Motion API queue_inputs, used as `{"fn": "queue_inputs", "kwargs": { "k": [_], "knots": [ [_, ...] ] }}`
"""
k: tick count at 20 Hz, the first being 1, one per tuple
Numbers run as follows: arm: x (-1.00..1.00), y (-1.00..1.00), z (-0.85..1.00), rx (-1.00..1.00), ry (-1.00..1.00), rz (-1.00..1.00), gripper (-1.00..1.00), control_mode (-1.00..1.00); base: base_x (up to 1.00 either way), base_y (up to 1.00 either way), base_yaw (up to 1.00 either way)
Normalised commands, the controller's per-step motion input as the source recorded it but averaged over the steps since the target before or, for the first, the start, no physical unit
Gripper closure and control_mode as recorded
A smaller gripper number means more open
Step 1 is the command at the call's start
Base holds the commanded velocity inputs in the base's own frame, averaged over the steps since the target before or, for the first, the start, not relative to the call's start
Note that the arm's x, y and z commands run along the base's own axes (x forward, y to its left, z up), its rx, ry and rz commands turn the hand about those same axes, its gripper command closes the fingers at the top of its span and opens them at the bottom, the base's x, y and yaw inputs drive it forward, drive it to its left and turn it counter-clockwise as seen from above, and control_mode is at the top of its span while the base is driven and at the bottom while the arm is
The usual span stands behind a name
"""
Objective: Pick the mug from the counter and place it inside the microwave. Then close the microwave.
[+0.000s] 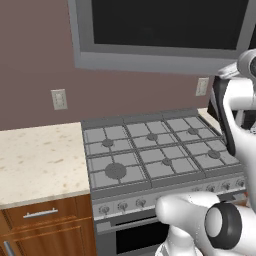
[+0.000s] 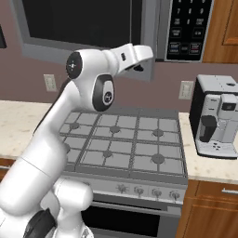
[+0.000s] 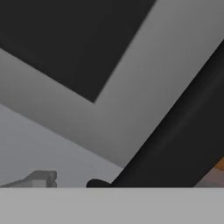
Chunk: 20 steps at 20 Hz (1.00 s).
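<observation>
The microwave [image 2: 93, 23] hangs above the grey gas stovetop [image 2: 123, 142], its dark-window door [image 1: 165, 22] facing the room and its black keypad [image 2: 188, 25] at the right; whether the door is fully shut cannot be told. The arm reaches up to the door's lower right corner; the gripper [image 2: 139, 65] sits just beside the grey frame there, and whether it is open or closed cannot be told. The hand view shows the door frame and the black curved bar handle [image 3: 175, 131] very close. The beige speckled tabletop [image 1: 37, 160] lies left of the stovetop; a grey-black coffee machine [image 2: 216, 123] stands on the tabletop at the right. The mug is not seen.
</observation>
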Motion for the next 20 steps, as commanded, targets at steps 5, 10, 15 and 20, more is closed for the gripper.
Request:
{"fn": "queue_inputs", "kwargs": {
  "k": [5,10,15,20],
  "knots": [
    [0.61,0.0,0.0,0.0,0.0,0.0,-1.0,-1.0,0.0,0.0,0.0],
    [0.6,0.0,0.0,0.0,0.0,0.0,-1.0,-1.0,0.0,0.0,0.0],
    [0.61,0.0,0.0,0.0,0.0,0.0,-1.0,-1.0,0.0,0.0,0.0],
    [0.64,0.0,0.05,0.0,0.0,0.0,-1.0,-1.0,0.0,0.0,0.0]
  ]
}}
